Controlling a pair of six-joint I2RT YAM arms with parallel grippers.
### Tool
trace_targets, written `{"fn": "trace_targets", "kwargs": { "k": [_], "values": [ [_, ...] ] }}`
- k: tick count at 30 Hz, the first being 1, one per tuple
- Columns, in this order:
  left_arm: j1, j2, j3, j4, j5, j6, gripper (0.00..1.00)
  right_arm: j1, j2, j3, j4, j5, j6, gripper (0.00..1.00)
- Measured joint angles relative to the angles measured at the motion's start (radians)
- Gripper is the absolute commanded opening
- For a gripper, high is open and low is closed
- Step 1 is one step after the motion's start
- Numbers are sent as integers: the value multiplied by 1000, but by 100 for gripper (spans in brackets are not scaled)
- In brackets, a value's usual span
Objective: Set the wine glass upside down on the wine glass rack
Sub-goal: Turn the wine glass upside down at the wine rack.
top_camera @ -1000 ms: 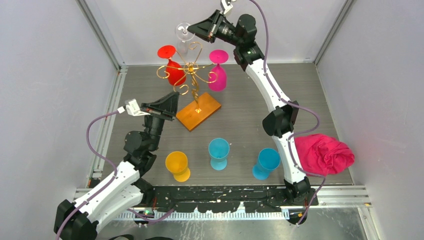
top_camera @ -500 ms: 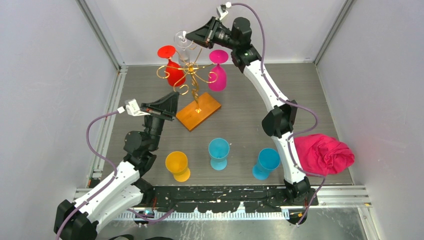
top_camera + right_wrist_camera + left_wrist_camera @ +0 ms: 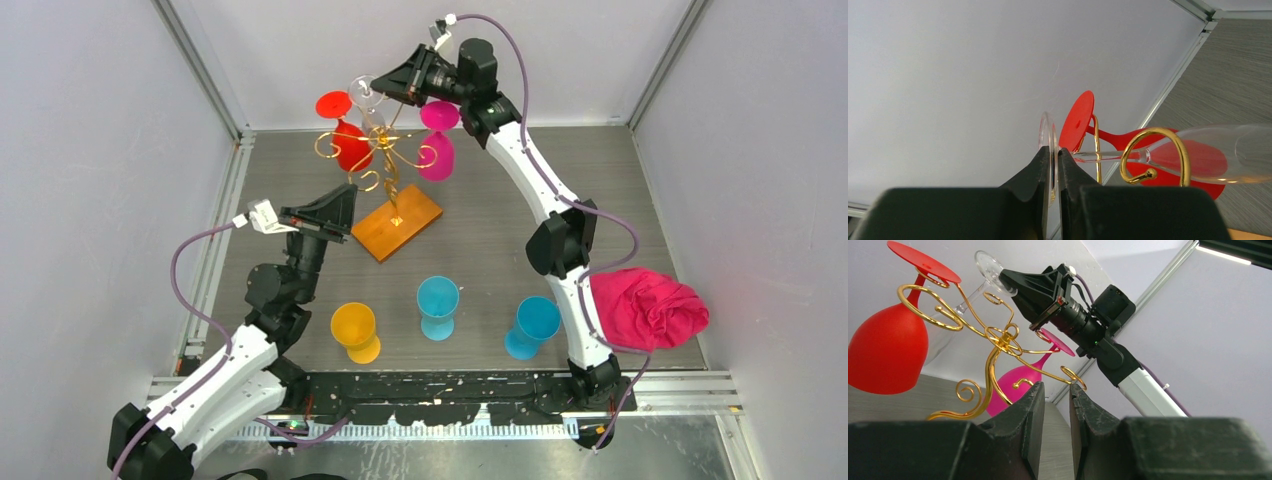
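Note:
The wine glass (image 3: 366,100) is clear and tilted, foot up, above the wine glass rack (image 3: 386,142), a gold wire stand on an orange-brown base (image 3: 397,224). My right gripper (image 3: 380,90) is shut on the edge of the glass's foot (image 3: 1047,131). In the right wrist view the gripper (image 3: 1055,150) pinches that disc. The stem (image 3: 1098,155) runs right, past a gold scroll (image 3: 1157,133), to the bowl (image 3: 1233,150). My left gripper (image 3: 350,208) hovers by the rack's base. Its jaws (image 3: 1057,387) stand slightly apart with nothing between them.
A red glass (image 3: 346,142) and a pink glass (image 3: 436,152) hang upside down on the rack. Yellow (image 3: 355,330), teal (image 3: 438,300) and blue (image 3: 530,325) glasses stand near the front. A pink cloth (image 3: 645,305) lies at the right. Walls close in behind the rack.
My right gripper has carried the clear glass down toward the rack's top scrolls. The left arm has not moved.

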Motion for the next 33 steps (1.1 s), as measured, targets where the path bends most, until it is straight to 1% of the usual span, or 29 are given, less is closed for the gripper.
{"fn": "trace_targets", "kwargs": {
  "k": [5,15,33],
  "values": [
    [0,-8,0,-3,5,0,26,4,-31,1,-34,6,-31,1],
    [0,-16,0,-24,11,-1,26,6,-35,38,-83,6,-65,1],
    [0,-20,0,-28,10,-1,26,5,-34,63,-86,5,-78,1]
  ]
}}
